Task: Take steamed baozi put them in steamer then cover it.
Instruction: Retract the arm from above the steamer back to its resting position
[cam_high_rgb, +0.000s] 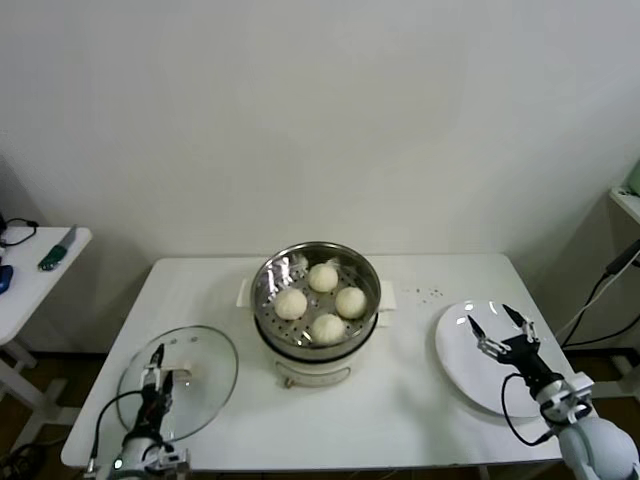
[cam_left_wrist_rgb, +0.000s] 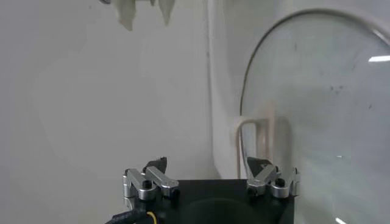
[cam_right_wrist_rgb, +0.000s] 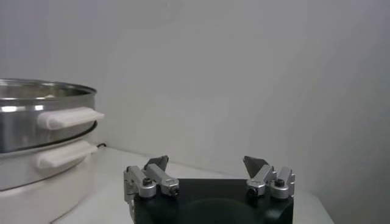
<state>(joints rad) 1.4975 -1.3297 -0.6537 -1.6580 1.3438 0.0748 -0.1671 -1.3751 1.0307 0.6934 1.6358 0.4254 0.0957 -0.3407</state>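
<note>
Landmark = the round shiny stainless-steel steamer pot (cam_high_rgb: 317, 300) on its white electric base, mid-table on the white rectangular tabletop (cam_high_rgb: 400, 400).

Far left of the steamer, off the main table: a small white side table (cam_high_rgb: 30, 275) w/ a green-handled tool (cam_high_rgb: 57, 249) lying on it.

Left of the steamer, toward the table's near edge: a round clear glass lid (cam_high_rgb: 180, 375) w/ a metal rim, lying flat. My left gripper (cam_high_rgb: 158, 368) sits over the lid's near-left part, fingers released & spread, nothing between them (left wrist view shows the lid's rim and its pale handle (cam_left_wrist_rgb: 255, 143) just ahead of my fingertips, not touched).

In the steamer: four small round cream-white steamed buns (cam_high_rgb: 320, 301), all sitting on the perforated tray, clustered in a diamond, close to each other. Pot is uncovered. White side handles (cam_right_wrist_rgb: 68, 117) stick out from the pot & base.

Right of the steamer, well apart: a flat round white plate (cam_high_rgb: 462, 372) nr the table's right edge. My right gripper (cam_high_rgb: 505, 328) is over the plate, jaws wide, grasping nothing; the right wrist view looks toward the steamer's side.
</note>
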